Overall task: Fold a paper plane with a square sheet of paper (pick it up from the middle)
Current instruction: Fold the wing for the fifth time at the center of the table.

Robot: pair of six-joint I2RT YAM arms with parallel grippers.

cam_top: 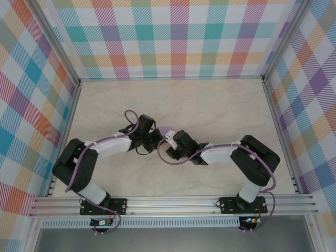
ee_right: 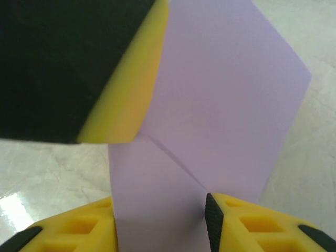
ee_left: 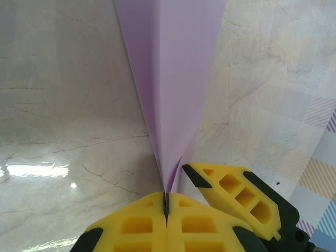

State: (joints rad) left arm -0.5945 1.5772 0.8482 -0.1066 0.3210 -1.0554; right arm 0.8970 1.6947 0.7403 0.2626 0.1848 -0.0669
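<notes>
The square sheet of paper (ee_left: pixel 170 79) is lilac and folded into a narrow creased wedge. In the left wrist view it rises from my left gripper (ee_left: pixel 166 197), whose yellow jaws are pressed together on its lower tip. In the top view a small lilac patch of the paper (cam_top: pixel 167 131) shows between the two wrists at mid-table, with my left gripper (cam_top: pixel 155 137) and my right gripper (cam_top: pixel 167 144) meeting there. In the right wrist view the paper (ee_right: pixel 220 105) shows a diagonal crease and lies between the parted jaws of my right gripper (ee_right: pixel 160 210). One left finger (ee_right: pixel 126 94) sits close against its upper left.
The marbled beige tabletop (cam_top: pixel 210 105) is bounded by plaid walls (cam_top: pixel 173 42) at the back and on both sides. A metal rail (cam_top: pixel 173 202) runs along the near edge, where both arm bases are bolted. One right finger (ee_left: pixel 236 194) lies just right of my left jaws.
</notes>
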